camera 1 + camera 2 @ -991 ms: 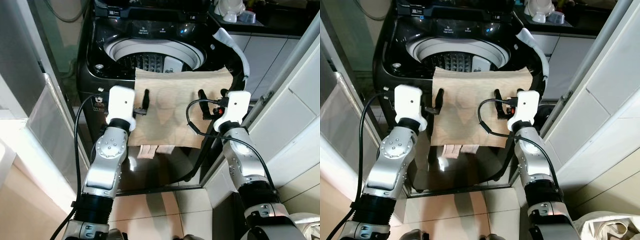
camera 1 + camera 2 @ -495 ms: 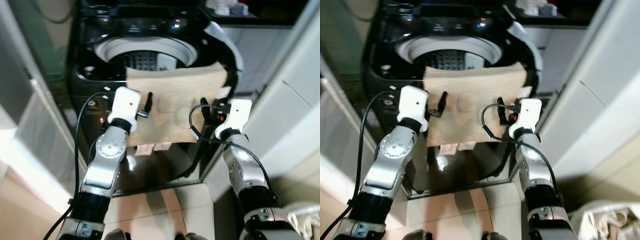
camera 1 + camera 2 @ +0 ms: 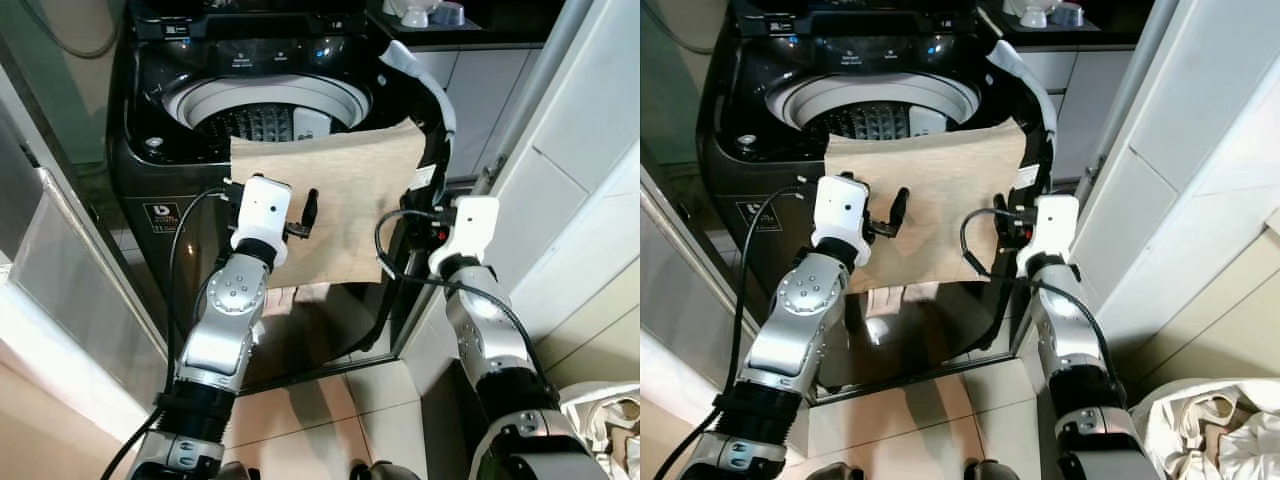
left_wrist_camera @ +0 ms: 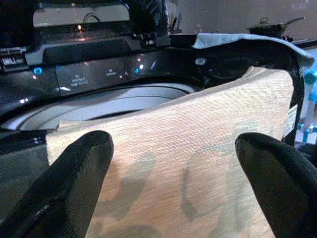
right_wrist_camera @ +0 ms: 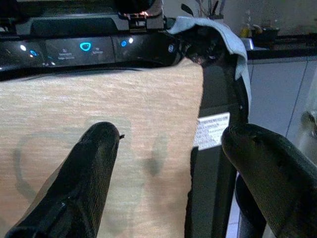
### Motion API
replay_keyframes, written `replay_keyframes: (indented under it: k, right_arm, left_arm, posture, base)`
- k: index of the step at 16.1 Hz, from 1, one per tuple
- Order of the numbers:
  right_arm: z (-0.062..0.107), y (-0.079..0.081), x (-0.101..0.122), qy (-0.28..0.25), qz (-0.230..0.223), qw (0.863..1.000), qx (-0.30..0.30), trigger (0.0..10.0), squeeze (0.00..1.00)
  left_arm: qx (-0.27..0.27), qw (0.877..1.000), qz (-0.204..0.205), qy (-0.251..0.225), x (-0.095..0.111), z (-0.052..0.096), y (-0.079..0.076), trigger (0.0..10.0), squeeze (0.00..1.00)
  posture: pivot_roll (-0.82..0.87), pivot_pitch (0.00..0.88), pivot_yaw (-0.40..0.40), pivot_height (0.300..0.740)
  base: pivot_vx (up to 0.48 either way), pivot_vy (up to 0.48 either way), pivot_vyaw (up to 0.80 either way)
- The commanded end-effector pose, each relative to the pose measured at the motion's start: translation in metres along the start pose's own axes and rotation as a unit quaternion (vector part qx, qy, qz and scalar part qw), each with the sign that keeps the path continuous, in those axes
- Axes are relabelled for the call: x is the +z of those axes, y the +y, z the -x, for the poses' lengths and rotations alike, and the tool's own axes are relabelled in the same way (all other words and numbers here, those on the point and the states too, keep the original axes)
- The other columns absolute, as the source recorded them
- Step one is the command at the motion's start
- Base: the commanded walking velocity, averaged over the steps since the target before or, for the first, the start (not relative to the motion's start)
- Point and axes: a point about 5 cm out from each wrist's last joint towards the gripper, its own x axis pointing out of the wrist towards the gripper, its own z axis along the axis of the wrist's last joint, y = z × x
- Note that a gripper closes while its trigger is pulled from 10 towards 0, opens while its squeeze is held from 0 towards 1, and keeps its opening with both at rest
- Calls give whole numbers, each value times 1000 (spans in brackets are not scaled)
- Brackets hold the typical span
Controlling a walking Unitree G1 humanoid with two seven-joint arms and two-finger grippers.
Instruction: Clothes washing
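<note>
Both sets of jaws stand apart, gripping nothing. The left gripper hovers near the tan cloth; the right gripper sits off its right edge. The cloth drapes over the near rim of the washing machine, hanging down its front, the drum open behind.

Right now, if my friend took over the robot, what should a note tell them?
Left pincer: open, empty, in front of the tan woven cloth.
Right pincer: open, empty, at the cloth's right edge.
The cloth hangs over the front rim of the black top-loading washing machine, lid up.
Done: nothing is gripped yet.
Left: grab the cloth and drop it into the white-rimmed drum.
</note>
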Motion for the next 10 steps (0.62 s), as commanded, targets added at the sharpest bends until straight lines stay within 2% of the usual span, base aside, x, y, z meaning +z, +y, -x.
replay_keyframes:
  k: [1, 5, 7, 10]
  right_arm:
    - [-2, -1, 2, -3, 7, 1000, 5, 10000, 0]
    - [-4, 1, 1, 2, 12, 1000, 15, 10000, 0]
    - [-5, 1, 1, 5, 12, 1000, 17, 10000, 0]
    - [-6, 0, 0, 8, 11, 1000, 15, 10000, 0]
  left_arm:
    - [10, 1000, 6, 1, 2, -3, 3, 10000, 0]
    - [17, 1000, 2, -2, 3, -3, 3, 10000, 0]
    - [20, 1000, -2, -4, 3, -3, 2, 10000, 0]
    - [21, 1000, -8, -7, 4, -3, 2, 10000, 0]
  posture:
    - [-46, 0, -25, 731]
    - [-38, 0, -35, 731]
    - [-34, 0, -43, 731]
    - [-32, 0, -46, 731]
  base:
    - [0, 0, 0]
    - [0, 0, 0]
    - [0, -291, 559]
    - [0, -318, 0]
